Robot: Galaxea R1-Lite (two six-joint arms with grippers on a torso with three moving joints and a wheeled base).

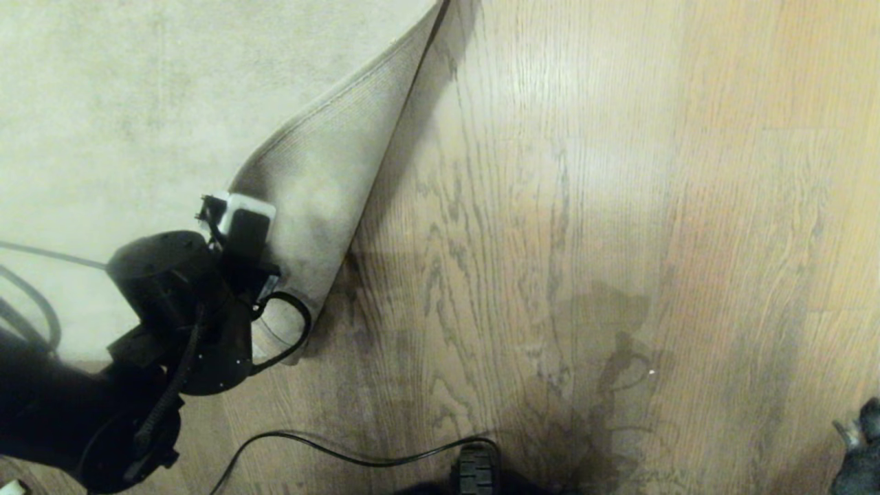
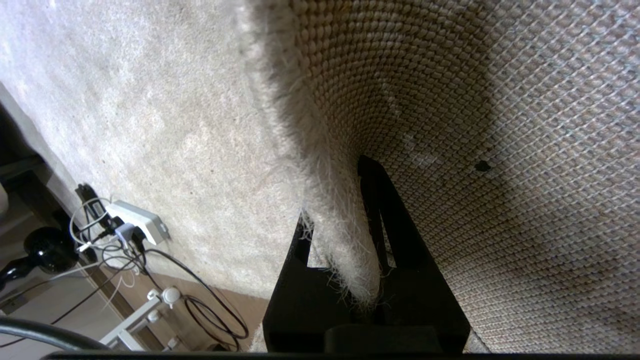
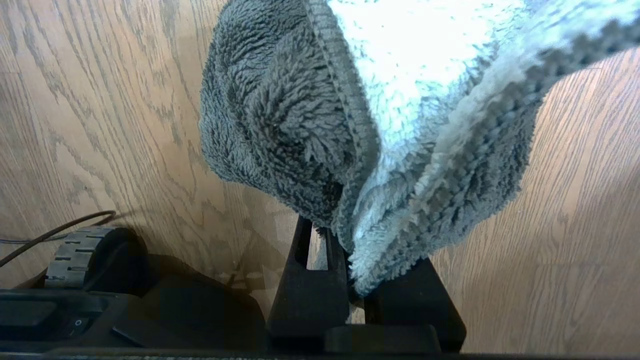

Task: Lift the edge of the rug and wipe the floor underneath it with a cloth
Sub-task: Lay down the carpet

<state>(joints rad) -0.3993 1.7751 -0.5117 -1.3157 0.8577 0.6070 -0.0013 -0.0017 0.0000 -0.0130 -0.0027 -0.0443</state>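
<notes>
The rug edge (image 1: 323,179) is peeled up and folded over, showing its ribbed tan backing (image 2: 500,150) above the pale pile (image 2: 150,125). My left gripper (image 1: 237,227) is shut on that lifted edge; the fringed border (image 2: 320,165) runs between its black fingers (image 2: 340,210). Wood-grain floor (image 1: 550,206) lies bare to the right of the fold, shadowed close under it. My right gripper (image 3: 345,240) is shut on the fluffy grey cloth (image 3: 375,125), which hangs above the floor (image 3: 575,200). In the head view only a dark bit of the cloth (image 1: 859,447) shows at the lower right corner.
A black cable (image 1: 357,454) loops across the floor near my base wheel (image 1: 474,471). A white power strip with tangled wires (image 2: 135,222) lies at the rug's far border. My base and wheel (image 3: 75,255) sit close beside the right gripper.
</notes>
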